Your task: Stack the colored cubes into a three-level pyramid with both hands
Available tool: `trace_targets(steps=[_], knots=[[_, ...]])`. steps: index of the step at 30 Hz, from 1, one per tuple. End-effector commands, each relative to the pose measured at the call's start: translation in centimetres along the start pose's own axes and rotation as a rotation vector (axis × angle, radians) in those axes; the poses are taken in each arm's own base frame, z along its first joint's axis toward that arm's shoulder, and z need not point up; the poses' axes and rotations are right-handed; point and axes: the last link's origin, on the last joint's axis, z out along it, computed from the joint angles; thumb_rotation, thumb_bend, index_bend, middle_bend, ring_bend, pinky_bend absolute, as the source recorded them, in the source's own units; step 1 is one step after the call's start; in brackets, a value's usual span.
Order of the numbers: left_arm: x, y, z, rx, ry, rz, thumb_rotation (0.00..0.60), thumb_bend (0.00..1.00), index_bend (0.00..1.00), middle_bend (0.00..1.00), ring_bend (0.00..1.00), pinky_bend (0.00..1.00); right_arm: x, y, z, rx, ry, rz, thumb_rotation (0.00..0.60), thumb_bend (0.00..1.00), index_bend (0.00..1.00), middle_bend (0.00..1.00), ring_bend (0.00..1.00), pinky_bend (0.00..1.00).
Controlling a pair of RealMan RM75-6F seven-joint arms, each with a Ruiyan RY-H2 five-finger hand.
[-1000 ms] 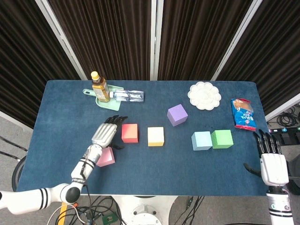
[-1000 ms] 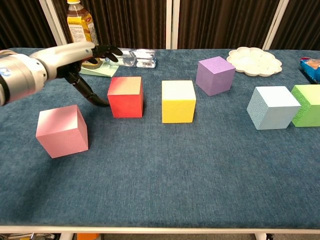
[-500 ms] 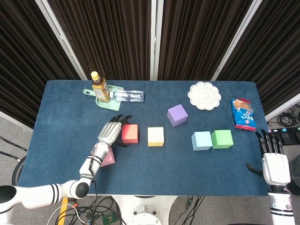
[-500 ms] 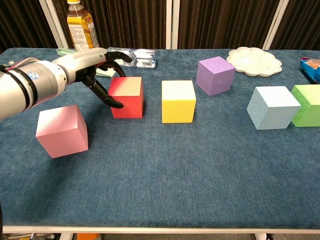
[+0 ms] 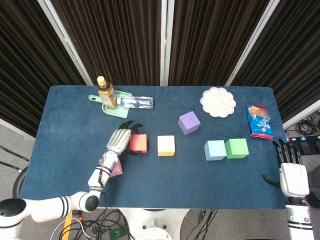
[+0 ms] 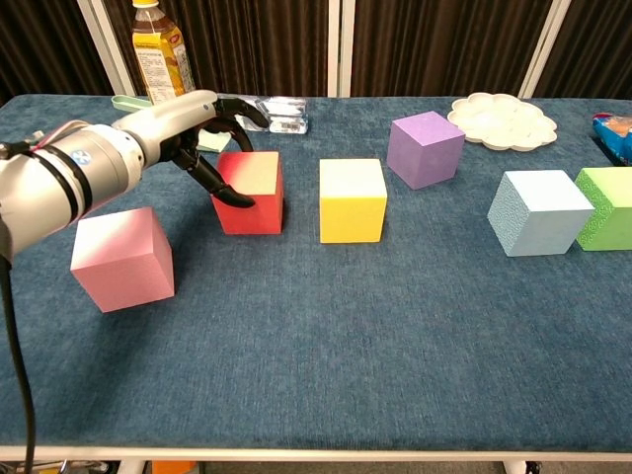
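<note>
Dark curtains are hanging behind the blue table [image 5: 60,125] in the head view, where the left hand [image 5: 119,140] is now closing in on the red cube [image 5: 139,143], having slid rightward from beside it over the last second; its fingers are draping over the cube's left side. The pink cube [image 5: 117,168] is sitting partly under the left forearm near the front edge. The yellow cube [image 5: 166,145] is lying just beside the red one, the purple cube [image 5: 189,122] further back, the light blue cube [image 5: 215,150] and green cube [image 5: 236,148] touching toward the right edge. The right hand [image 5: 292,172] is hanging off the front right corner, fingers apart, holding nothing.

From the chest view, the left hand [image 6: 202,128] is cupping the red cube [image 6: 249,192], thumb on its front face, fingers over the top back (a grasp forming, I judge, not yet firm). The bottle [image 6: 156,49] and palette [image 6: 502,120] are standing along the back edge, clear of the work.
</note>
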Motion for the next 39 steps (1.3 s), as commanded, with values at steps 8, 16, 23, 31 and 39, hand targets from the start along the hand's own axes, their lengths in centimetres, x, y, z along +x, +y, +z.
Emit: trace_targets(steps=[8,16,23,31,39], knots=[[-0.2,0.5,0.0,-0.015,0.035,0.004,0.600,0.15,0.23,0.41,0.11,0.13,-0.2,0.3,0.0,-0.016,-0.019,0.005,0.600,0.00,0.00,0.00,0.00,0.00],[0.6,1.8,-1.0,-0.053,0.006,-0.024,0.600,0.17,0.23,0.42,0.11,0.13,0.0,0.5,0.0,-0.021,-0.013,0.012,0.600,0.00,0.00,0.00,0.00,0.00],[0.2,2.4,-0.2,-0.037,-0.079,-0.065,0.600,0.17,0.21,0.42,0.11,0.12,-0.1,0.4,0.0,-0.024,-0.021,0.000,0.600,0.00,0.00,0.00,0.00,0.00],[-0.5,2.8,0.5,-0.042,-0.092,-0.052,0.600,0.17,0.21,0.43,0.11,0.12,-0.7,0.7,0.1,-0.040,-0.046,-0.009,0.600,0.00,0.00,0.00,0.00,0.00],[-1.3,3.3,1.1,-0.050,-0.095,-0.054,0.600,0.17,0.21,0.43,0.12,0.12,-0.7,1.1,0.1,-0.056,-0.052,-0.015,0.600,0.00,0.00,0.00,0.00,0.00]])
